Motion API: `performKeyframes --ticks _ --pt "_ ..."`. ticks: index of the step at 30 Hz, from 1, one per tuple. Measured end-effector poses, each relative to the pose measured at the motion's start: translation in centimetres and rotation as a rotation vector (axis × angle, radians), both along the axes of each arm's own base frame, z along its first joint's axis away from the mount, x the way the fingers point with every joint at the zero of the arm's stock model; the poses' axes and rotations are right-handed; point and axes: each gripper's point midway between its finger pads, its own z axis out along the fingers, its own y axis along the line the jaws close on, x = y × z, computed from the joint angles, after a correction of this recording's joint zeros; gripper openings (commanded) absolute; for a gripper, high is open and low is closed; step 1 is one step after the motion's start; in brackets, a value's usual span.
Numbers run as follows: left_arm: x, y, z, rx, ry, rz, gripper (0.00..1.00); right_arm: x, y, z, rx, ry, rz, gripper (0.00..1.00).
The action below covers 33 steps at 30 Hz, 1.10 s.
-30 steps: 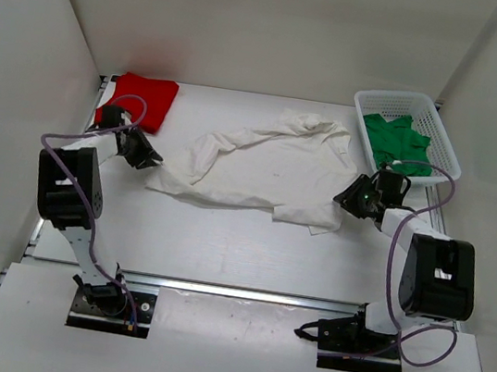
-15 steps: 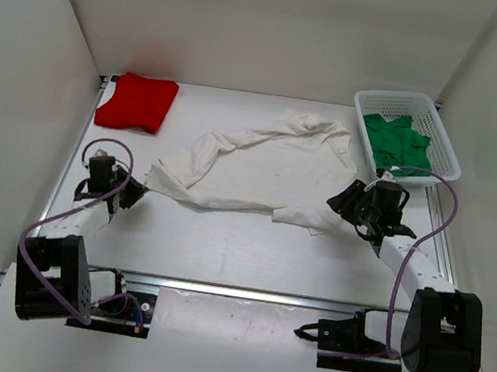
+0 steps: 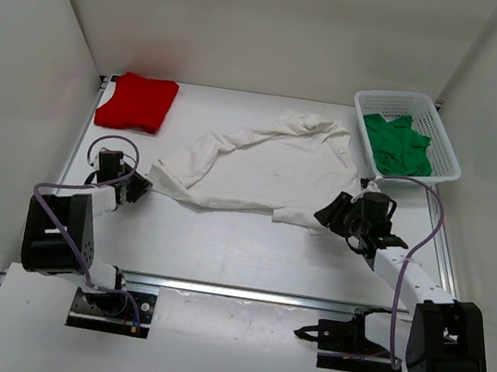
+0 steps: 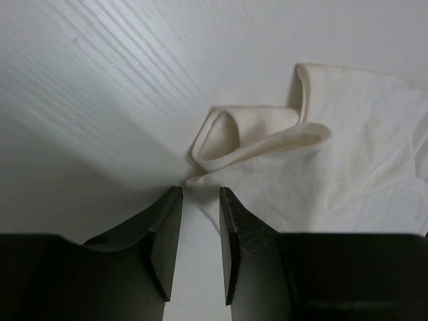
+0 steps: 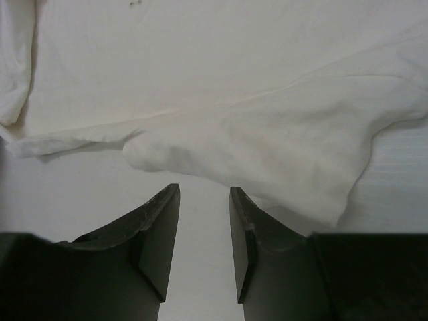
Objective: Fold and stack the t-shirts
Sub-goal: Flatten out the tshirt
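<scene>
A white t-shirt (image 3: 261, 165) lies crumpled and spread across the middle of the table. A folded red t-shirt (image 3: 138, 101) rests at the back left. The green t-shirt (image 3: 400, 145) sits in the basket at the back right. My left gripper (image 3: 139, 186) is low at the white shirt's left corner, open, with the tip of the rolled cloth corner (image 4: 267, 150) between its fingertips (image 4: 200, 194). My right gripper (image 3: 327, 212) is open at the shirt's lower right hem (image 5: 234, 114), with only table between its tips (image 5: 204, 190).
The white mesh basket (image 3: 447, 152) stands at the back right corner. White walls close the table on the left, back and right. Purple cables loop over both arms. Both arm bases are bolted at the near edge.
Both grippers have moved toward the near side and now sit low at the white shirt's near edge. The shirt's left corner has shifted slightly.
</scene>
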Motion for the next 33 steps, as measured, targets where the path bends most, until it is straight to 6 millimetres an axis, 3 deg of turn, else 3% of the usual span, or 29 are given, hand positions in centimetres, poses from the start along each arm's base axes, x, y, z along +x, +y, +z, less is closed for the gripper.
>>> performKeyframes --ticks 3,7,11,18,21,26,29,33 --pt "0.7 -0.4 0.0 -0.004 -0.006 -0.005 0.33 -0.1 0.2 0.0 0.001 0.000 0.004 0.34" --pt "1.4 -0.9 -0.3 -0.011 -0.007 -0.016 0.13 -0.1 0.1 0.0 0.002 -0.003 0.003 0.34" --pt "1.4 -0.9 -0.4 -0.012 -0.006 -0.020 0.00 -0.2 0.0 0.1 0.001 -0.006 -0.002 0.34" --pt "0.9 -1.1 0.5 0.005 -0.002 -0.044 0.00 -1.0 -1.7 -0.9 -0.055 0.029 -0.071 0.35" --pt "0.7 -1.7 2.1 0.020 -0.029 -0.076 0.00 -1.8 -2.7 -1.1 -0.090 0.035 -0.111 0.37" --pt "0.3 -3.0 5.6 0.045 -0.114 -0.152 0.00 -3.0 -4.0 -2.0 -0.118 0.047 -0.153 0.30" --pt "0.1 -3.7 7.1 0.066 -0.141 -0.196 0.00 -3.9 -4.0 -3.9 -0.138 0.112 -0.145 0.28" --pt "0.6 -4.7 9.2 0.095 -0.181 -0.252 0.00 -4.6 -2.4 -5.7 -0.167 0.168 -0.082 0.36"
